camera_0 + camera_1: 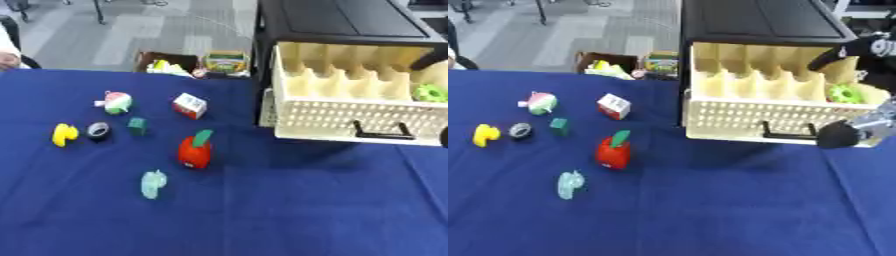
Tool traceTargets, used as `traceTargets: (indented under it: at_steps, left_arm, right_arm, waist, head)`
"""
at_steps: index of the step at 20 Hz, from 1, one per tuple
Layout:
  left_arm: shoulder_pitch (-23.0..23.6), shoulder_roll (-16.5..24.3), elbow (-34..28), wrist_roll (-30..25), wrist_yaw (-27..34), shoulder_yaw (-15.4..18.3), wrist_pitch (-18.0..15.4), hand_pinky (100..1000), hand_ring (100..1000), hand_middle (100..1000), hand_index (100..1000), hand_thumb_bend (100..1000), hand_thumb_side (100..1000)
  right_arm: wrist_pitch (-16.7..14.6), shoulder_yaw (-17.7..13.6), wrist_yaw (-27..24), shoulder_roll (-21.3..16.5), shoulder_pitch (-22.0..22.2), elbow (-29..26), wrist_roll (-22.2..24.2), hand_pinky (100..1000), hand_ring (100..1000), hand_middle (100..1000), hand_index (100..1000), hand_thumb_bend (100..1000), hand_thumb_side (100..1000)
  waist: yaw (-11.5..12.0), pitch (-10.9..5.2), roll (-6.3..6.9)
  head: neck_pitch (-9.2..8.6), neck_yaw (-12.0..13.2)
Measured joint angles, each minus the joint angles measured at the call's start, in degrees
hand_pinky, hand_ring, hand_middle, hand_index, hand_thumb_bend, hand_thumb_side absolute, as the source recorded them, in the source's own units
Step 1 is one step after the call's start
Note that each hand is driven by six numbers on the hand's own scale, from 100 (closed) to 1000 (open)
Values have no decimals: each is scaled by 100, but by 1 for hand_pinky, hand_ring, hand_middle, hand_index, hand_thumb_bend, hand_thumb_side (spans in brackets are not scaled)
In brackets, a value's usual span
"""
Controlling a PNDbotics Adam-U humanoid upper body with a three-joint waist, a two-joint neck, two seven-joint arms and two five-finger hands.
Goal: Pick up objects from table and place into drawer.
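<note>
The cream perforated drawer (350, 117) stands pulled out of a black cabinet (341, 20), its black handle (383, 134) facing me. A bright green thing (846, 93) lies inside it at the right end. My right hand (868, 125) is at that same end, spread open: one black finger (833, 55) reaches over the back and another black tip (837, 135) sits in front of the drawer's front wall. On the blue cloth to the left lie a red apple toy (195, 150), a pale green toy (153, 183), a yellow toy (64, 134), a dark ring (98, 131), a small green block (136, 125), a white-and-red box (190, 105) and a pink-green ball (115, 102). The left hand shows in neither view.
The blue tablecloth (289, 210) runs bare across the front and middle right. Beyond the table's far edge stand a brown cardboard box (166, 62) with bits in it and a crayon box (226, 62) on the grey floor.
</note>
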Motion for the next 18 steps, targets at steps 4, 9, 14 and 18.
traceTargets:
  at_steps: [4, 9, 14, 18]
  left_arm:
    - [19, 76, 0, -17, -153, 10, 94, 461, 494, 479, 774, 100, 559]
    - [44, 283, 0, -247, -804, 46, 447, 465, 504, 501, 815, 100, 534]
    - [-74, 551, 0, -1348, -2140, -49, 888, 496, 572, 592, 910, 100, 584]
    - [-255, 707, 0, -2715, -3018, -221, 984, 536, 634, 647, 930, 100, 627]
  right_arm:
    - [-314, -368, 113, 83, 23, -21, -347, 100, 100, 100, 907, 723, 955]
    - [-419, -752, 310, 243, 172, -23, -1909, 100, 100, 100, 879, 614, 1000]
    - [-141, -748, 187, 352, 219, -23, -3629, 100, 100, 100, 872, 588, 1000]
    - [-66, -659, 63, 392, 211, -23, -4219, 100, 100, 100, 872, 581, 1000]
  waist:
    - [-21, -5, 17]
    - [-43, -5, 35]
    - [-43, -4, 38]
    - [-53, -4, 38]
  head:
    - [3, 155]
    - [14, 273]
    - [22, 303]
    - [22, 314]
